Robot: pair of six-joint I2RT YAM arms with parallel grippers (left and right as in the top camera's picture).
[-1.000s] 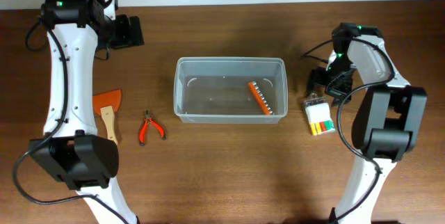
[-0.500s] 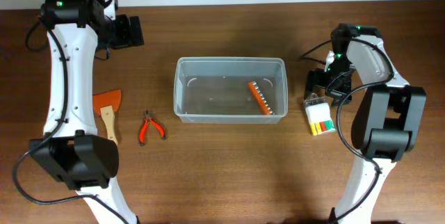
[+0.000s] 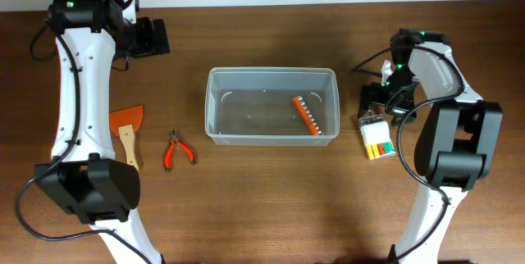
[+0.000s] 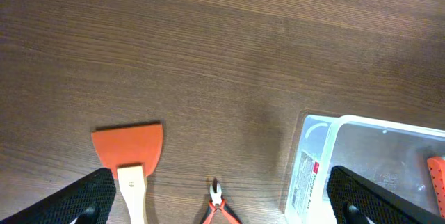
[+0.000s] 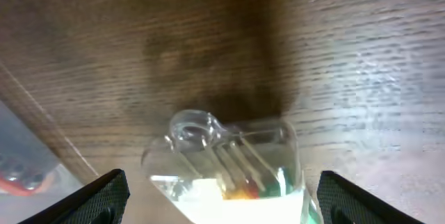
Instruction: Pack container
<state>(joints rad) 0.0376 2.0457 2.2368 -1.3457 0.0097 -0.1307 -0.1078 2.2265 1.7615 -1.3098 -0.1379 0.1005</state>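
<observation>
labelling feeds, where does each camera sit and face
Overhead: above the table, facing down; left arm and right arm flank the container.
Left wrist: on the left arm, facing down at the scraper; left end effector shows at bottom corners.
Right wrist: low over the clear packet; right end effector shows likewise.
Shared: overhead and left wrist both show the container.

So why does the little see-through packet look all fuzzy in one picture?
Right wrist view: the camera sits very close, so the packet is blurry, with a dark shadow on the table above it and pale glare at the right. Overhead view: sharp and evenly lit, the container crisp. Left wrist view: wood grain and the orange scraper in clear focus.
</observation>
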